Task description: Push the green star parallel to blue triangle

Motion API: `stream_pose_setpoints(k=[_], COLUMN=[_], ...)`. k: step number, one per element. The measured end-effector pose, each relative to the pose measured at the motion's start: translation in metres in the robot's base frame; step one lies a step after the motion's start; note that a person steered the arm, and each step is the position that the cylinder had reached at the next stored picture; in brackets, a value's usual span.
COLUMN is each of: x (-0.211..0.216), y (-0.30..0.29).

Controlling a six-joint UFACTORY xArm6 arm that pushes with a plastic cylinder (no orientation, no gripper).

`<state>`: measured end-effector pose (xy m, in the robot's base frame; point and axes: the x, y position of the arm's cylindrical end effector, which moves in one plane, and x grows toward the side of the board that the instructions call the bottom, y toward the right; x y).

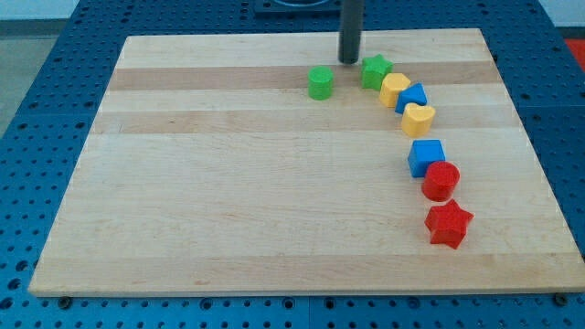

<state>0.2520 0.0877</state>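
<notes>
The green star (376, 70) is found near the view's top of the bench (228, 201), right of centre, at the head of a curved row of blocks that runs down toward the view's bottom right. My tip (349, 60) is seen just beside the star, on its left and slightly toward the view's top; whether the two are touching cannot be told, as the gap is too small to judge. No jaws are carried by this arm, so nothing is grasped or released: only a plain dark rod is presented, and blocks can only be shoved.

The blue triangle (413, 96) is placed down and to the right of the star, with a yellow block (395, 89) wedged between them, apparently touching both. A yellow heart (419, 119) follows, then a blue cube (426, 156), a red cylinder (441, 180) and a red star (448, 224). A green cylinder (321, 82) is set apart to the left of the tip.

The coming move is judged to turn on one relation: the star lies to the right of the tip, so a push from here would drive it rightward, along the view's top edge. To bring it level with the triangle, a push toward the view's bottom is probably needed, and the tip would likely have to be taken round to the star's top side. The crowded yellow block is a risk, since it may be carried along.

No containers are present on the bench.
</notes>
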Motion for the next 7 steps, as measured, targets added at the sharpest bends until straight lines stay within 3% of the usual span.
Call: stream_pose_setpoints(k=[1,2,4,7], x=[-0.001,-0.001,0.028,0.039], y=[0.059,0.068,0.052,0.023])
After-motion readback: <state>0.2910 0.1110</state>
